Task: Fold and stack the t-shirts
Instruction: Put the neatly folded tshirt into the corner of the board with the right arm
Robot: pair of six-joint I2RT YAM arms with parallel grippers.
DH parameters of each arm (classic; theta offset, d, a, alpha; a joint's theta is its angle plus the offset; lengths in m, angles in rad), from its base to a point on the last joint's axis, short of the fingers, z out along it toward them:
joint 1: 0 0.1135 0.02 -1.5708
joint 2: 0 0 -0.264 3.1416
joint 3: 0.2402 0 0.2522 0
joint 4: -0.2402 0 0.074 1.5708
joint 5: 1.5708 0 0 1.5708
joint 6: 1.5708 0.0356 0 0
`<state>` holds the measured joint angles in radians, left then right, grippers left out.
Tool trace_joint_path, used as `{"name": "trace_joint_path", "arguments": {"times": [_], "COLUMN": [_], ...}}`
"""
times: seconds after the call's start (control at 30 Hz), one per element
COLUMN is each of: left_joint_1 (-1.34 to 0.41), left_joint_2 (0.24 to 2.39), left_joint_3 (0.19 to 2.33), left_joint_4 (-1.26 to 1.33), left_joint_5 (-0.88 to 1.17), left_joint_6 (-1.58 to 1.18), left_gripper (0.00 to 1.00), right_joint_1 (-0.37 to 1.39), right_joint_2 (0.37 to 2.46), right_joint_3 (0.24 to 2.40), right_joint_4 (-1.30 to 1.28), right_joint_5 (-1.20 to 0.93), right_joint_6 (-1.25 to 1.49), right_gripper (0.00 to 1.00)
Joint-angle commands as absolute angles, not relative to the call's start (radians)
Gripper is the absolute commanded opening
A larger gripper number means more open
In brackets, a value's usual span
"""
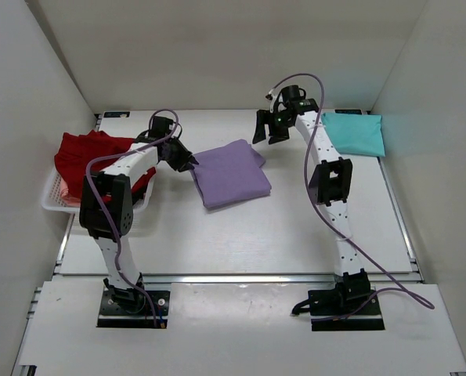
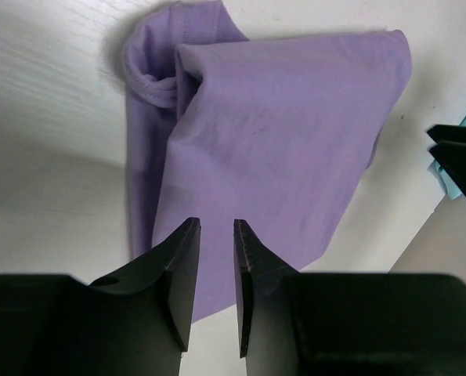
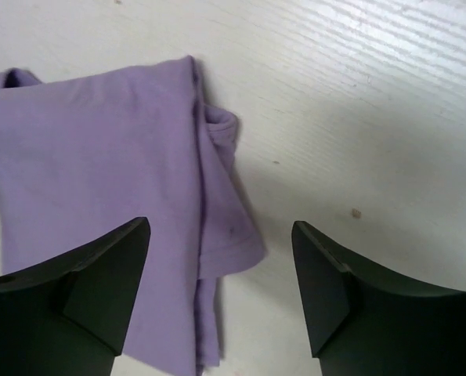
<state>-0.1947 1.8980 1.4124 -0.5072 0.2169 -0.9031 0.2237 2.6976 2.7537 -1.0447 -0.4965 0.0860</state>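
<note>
A lavender-purple t-shirt (image 1: 231, 174) lies folded in the middle of the table. It also fills the left wrist view (image 2: 272, 133) and the left half of the right wrist view (image 3: 99, 157). My left gripper (image 1: 187, 163) hovers at its left edge, its jaws (image 2: 217, 227) a narrow gap apart with nothing between them. My right gripper (image 1: 270, 131) hangs above its far right corner, wide open and empty (image 3: 221, 227). A teal t-shirt (image 1: 354, 133) lies folded at the back right. Deep red t-shirts (image 1: 88, 157) are heaped at the left.
The red shirts sit in a white slotted basket (image 1: 51, 200) at the table's left edge. White walls close in the back and both sides. The right arm's upper links stand between the purple and teal shirts.
</note>
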Motion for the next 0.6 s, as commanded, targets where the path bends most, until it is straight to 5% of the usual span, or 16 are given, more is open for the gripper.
{"name": "trace_joint_path", "arguments": {"times": [0.0,0.33,0.57], "left_joint_1": [-0.181,-0.140,-0.127], "left_joint_2": [1.783,1.657,1.582], "left_joint_3": [1.394,1.347,1.266], "left_joint_4": [-0.505,-0.526,-0.520], "left_joint_5": [0.201,0.186,0.209], "left_joint_6": [-0.890,-0.876,-0.881], "left_gripper": [0.35,0.34,0.34], "right_joint_1": [0.248,0.373,0.440], "right_joint_2": [2.755,2.757,2.746], "right_joint_3": [2.786,2.695,2.629], "right_joint_4": [-1.054,-1.124,-1.181], "right_joint_5": [-0.477,-0.488,-0.448], "right_joint_6": [0.052,0.035,0.040], "right_gripper": [0.73,0.94,0.99]}}
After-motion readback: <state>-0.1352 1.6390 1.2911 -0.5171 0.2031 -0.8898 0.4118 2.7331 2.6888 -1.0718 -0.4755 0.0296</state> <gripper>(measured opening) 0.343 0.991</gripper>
